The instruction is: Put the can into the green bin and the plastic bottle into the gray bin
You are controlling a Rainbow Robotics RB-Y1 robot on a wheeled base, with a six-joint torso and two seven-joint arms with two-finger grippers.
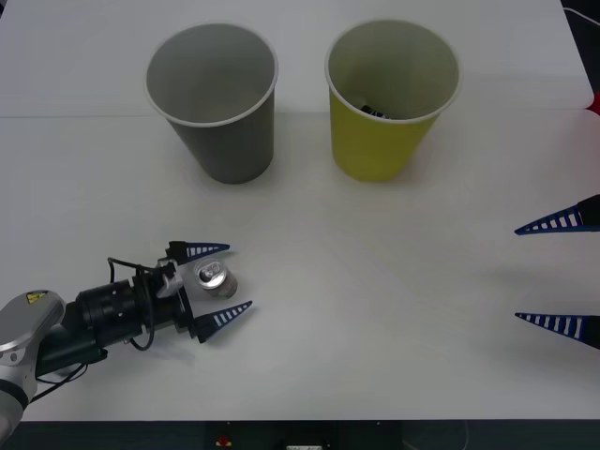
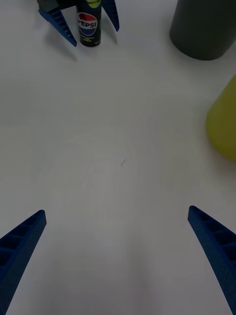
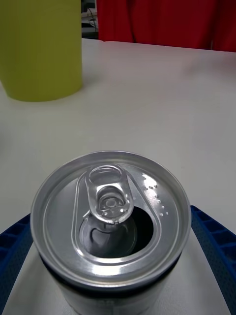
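My left gripper (image 1: 217, 282) lower left of frame, fingers spread either side of can (image 1: 215, 277), upright on counter (image 1: 375, 281). My right gripper (image 1: 558, 273) spread at right edge. Gray bin (image 1: 220, 103) upper left, green bin (image 1: 386, 103) beside it.

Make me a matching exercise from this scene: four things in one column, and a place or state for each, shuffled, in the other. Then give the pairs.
Things:
1. small silver-topped metal drink can
2. large gray paper cup
3. large yellow-green paper cup
4. right gripper

Places or states:
A. open, over bare table at the robot's right
B. standing upright between the open fingers of the left gripper
C. far side, on the robot's left
D. far side, with something dark inside

Pairs: 1-B, 2-C, 3-D, 4-A
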